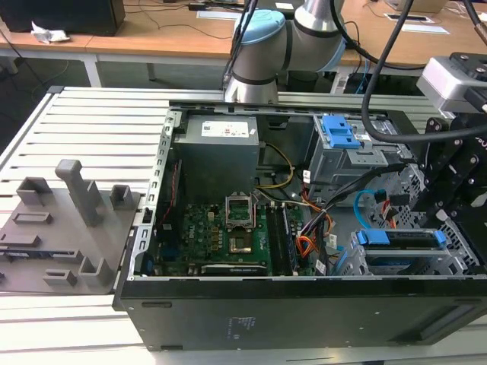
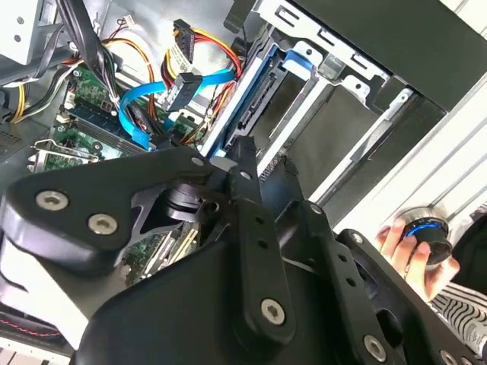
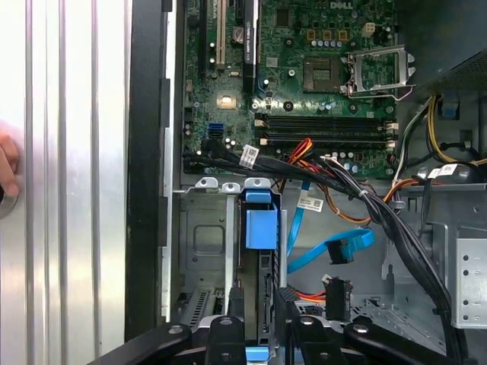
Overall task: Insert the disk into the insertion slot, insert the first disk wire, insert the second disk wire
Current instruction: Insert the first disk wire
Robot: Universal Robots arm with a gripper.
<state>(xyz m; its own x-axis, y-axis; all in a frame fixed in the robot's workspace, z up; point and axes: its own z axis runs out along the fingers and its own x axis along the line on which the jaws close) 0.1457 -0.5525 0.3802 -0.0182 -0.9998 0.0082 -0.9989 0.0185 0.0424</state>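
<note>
The disk, silver in a bright blue carrier, lies in the insertion slot, a perforated silver cage at the case's front on the exterior view's right. My gripper stands over the disk's outer end, partly open. In the first wrist view the gripper straddles the disk, seen edge-on inside the insertion slot. The first disk wire, red and orange with a dark plug, hangs loose beside it. The second disk wire, light blue and looped, also lies free. Both wires, the first disk wire and the second disk wire, show in the second wrist view too.
The green motherboard fills the case floor, with the grey power supply behind it. A taller grey box with a blue latch stands at the back. A thick black cable bundle crosses near the cage. A person's hand rests on a blue-ringed button.
</note>
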